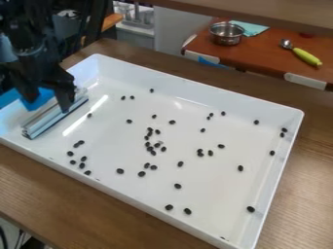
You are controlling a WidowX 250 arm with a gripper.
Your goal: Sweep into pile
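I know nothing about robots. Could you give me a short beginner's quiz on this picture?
1. Multiple choice: What do the small dark pieces lie in?
A) a metal pot
B) a white tray
C) a sink

2. True or false: All the pieces sit together in one tight pile.

3. Fill in the blank: Between the fingers of the gripper, above the long blade, is a part coloured ____.

Key: 1. B; 2. False; 3. blue
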